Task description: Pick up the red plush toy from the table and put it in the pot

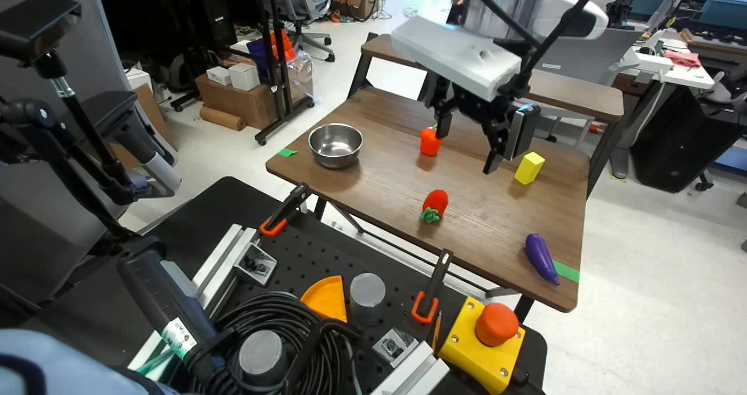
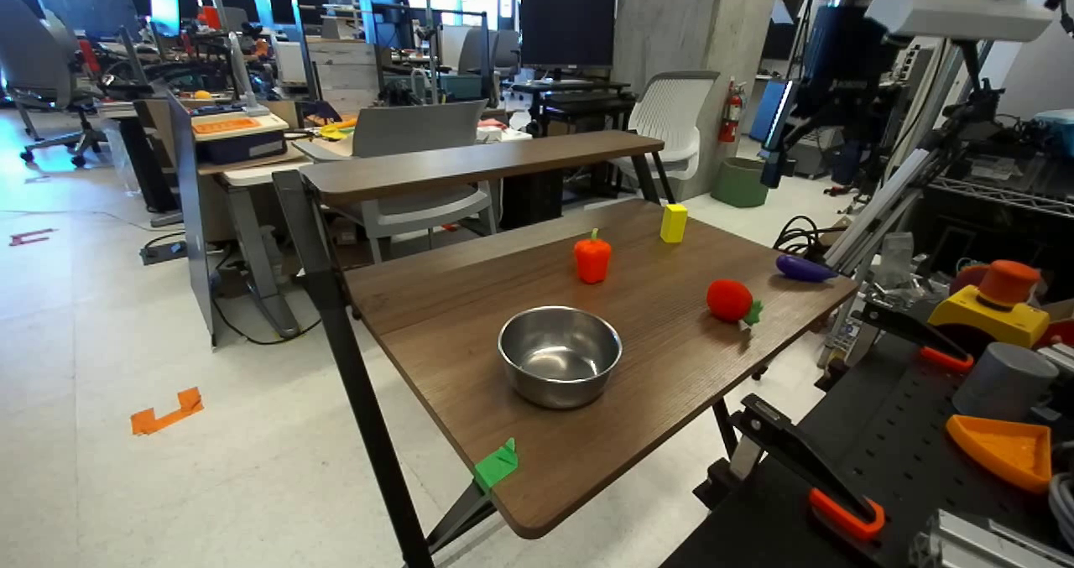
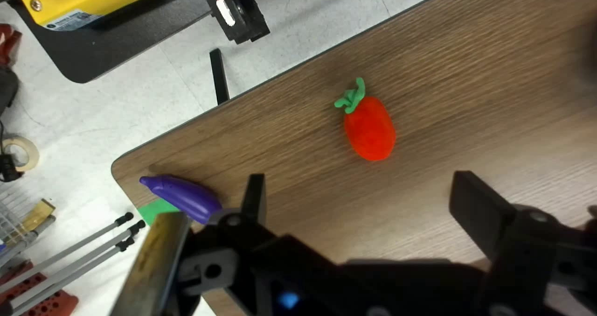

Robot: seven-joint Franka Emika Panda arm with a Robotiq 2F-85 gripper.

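The red plush toy [image 3: 371, 129] is oval, green-topped; lying on its side.

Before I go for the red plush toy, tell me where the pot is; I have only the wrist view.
Observer: In both exterior views, the pot stands toward the end of the table opposite the purple eggplant.
Operator: Tell me whether anything is in it.
Observer: Nothing that I can see; its bare metal floor shows in both exterior views.
Operator: Now name one object my view misses.
Observer: A yellow block stands on the table.
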